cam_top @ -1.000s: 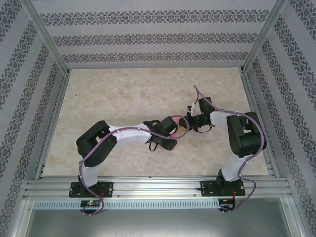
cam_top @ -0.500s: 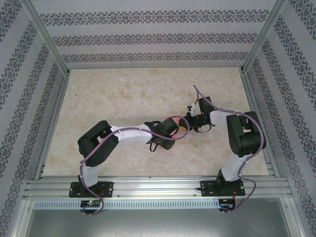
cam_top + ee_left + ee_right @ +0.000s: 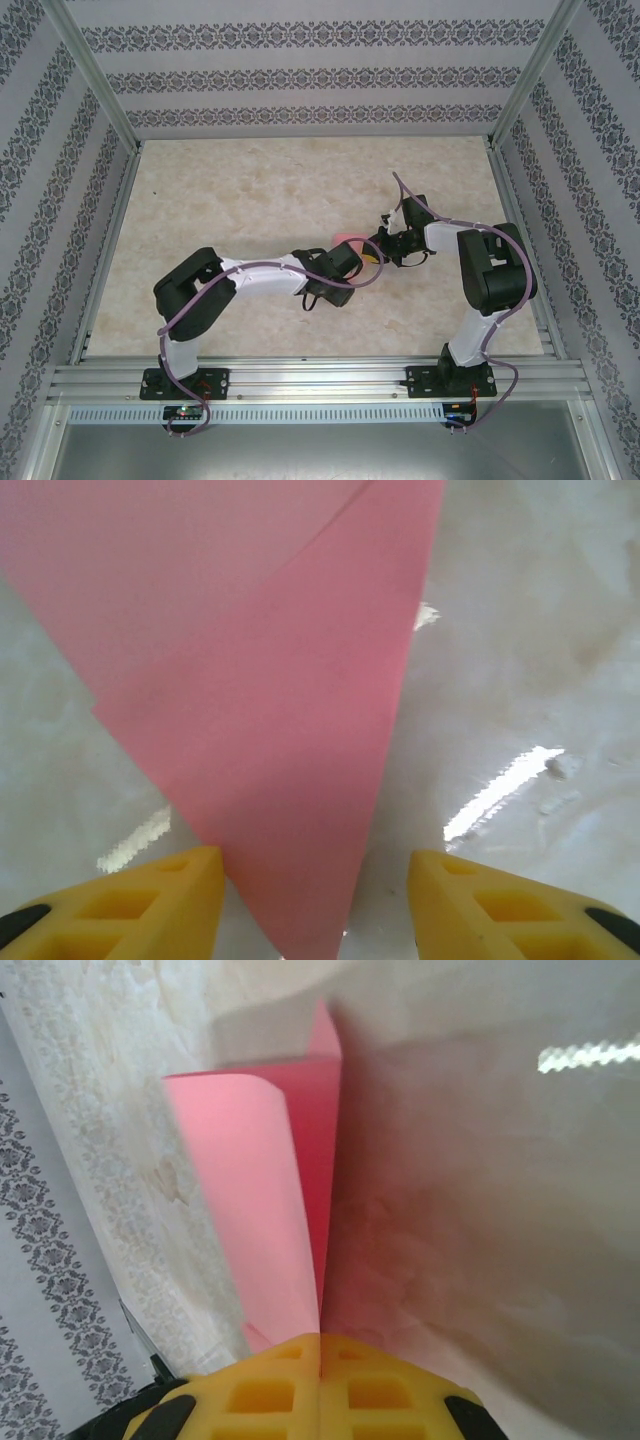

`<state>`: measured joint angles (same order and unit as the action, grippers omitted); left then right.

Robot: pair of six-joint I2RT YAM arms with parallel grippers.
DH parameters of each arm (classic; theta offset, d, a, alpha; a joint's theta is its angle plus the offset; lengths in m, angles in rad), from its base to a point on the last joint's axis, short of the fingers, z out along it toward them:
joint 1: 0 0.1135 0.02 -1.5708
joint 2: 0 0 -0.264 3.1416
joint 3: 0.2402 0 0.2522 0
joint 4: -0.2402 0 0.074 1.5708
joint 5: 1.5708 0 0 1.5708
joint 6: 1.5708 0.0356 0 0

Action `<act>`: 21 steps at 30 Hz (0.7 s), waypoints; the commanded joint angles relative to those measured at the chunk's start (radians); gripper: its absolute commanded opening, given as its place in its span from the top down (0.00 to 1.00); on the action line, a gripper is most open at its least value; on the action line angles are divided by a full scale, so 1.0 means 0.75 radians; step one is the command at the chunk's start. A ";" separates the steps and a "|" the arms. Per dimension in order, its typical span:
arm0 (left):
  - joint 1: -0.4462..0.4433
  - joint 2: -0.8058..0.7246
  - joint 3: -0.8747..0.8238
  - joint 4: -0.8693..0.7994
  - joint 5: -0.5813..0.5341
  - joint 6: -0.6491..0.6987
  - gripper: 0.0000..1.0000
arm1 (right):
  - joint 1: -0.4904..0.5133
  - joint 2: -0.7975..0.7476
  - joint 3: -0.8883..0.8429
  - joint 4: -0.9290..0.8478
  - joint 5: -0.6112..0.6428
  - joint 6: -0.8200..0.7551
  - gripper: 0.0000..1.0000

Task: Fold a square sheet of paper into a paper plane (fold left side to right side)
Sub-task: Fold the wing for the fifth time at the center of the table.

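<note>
Mid-fold: my right jaws clench the half-doubled pink paper (image 3: 262,1210), my left jaws stand released astride its point, and the wing folds, apparently, are not yet made.

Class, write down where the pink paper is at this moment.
In the top view the pink paper is mid-table, pinched by the right gripper, its tip inside the open left gripper.

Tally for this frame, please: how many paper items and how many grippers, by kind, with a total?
pink paper sheet: 1
grippers: 2 (left gripper, right gripper)
Total: 3
</note>
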<state>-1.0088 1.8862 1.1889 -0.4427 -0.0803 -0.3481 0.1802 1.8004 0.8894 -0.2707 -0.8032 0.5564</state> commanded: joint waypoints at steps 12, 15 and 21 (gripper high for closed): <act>-0.092 -0.044 0.054 -0.149 -0.152 -0.149 0.44 | -0.011 -0.023 0.016 -0.011 0.041 0.049 0.94; -0.099 -0.005 0.083 -0.166 -0.178 -0.147 0.44 | -0.009 -0.022 0.014 -0.011 0.040 0.050 0.94; -0.109 0.054 0.128 -0.174 -0.198 -0.152 0.47 | -0.009 -0.010 0.013 -0.009 0.040 0.053 0.94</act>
<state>-1.0702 1.9026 1.2465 -0.5442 -0.1970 -0.4381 0.1802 1.8000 0.8894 -0.2775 -0.7853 0.5861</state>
